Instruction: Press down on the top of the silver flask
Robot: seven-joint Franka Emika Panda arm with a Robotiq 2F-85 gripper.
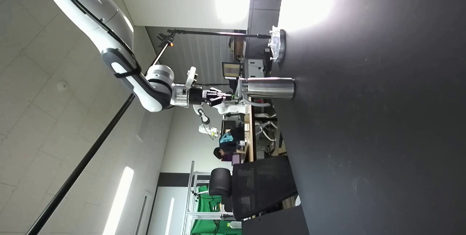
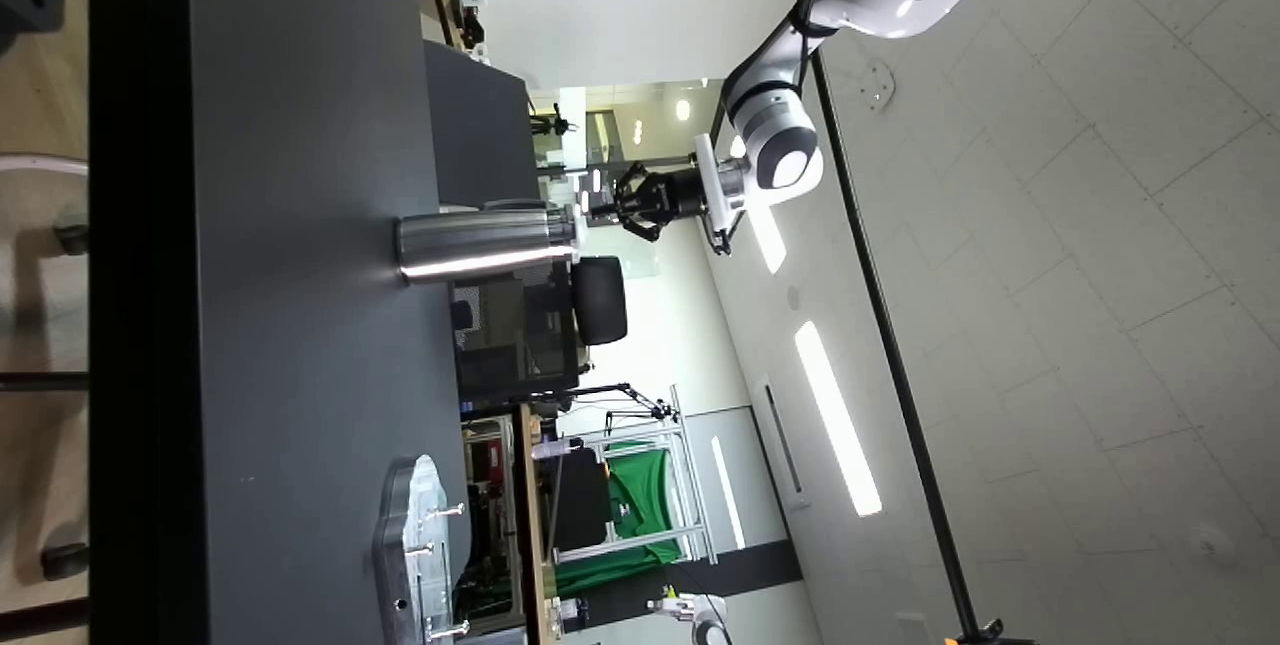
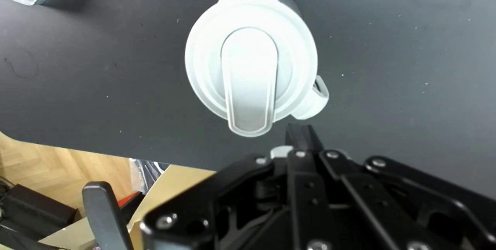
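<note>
The silver flask (image 1: pixel 271 87) stands upright on the dark table; both exterior pictures lie on their side. It also shows in an exterior view (image 2: pixel 478 243). In the wrist view I see its white lid (image 3: pixel 250 75) from above, with a raised tongue and a white handle (image 3: pixel 312 100) at the side. My gripper (image 1: pixel 230 95) points down just above the lid, fingers together and empty. In an exterior view the gripper (image 2: pixel 597 212) is near the lid's edge with a small gap. In the wrist view its fingertips (image 3: pixel 304 135) appear just beside the lid and handle.
A low clear plate with silver posts on a dark base (image 2: pixel 425 550) stands on the table (image 2: pixel 300 355) apart from the flask; it also shows in an exterior view (image 1: pixel 277 44). A black chair (image 1: pixel 265 187) stands beyond the table edge. A cardboard box (image 3: pixel 170 188) lies below the edge.
</note>
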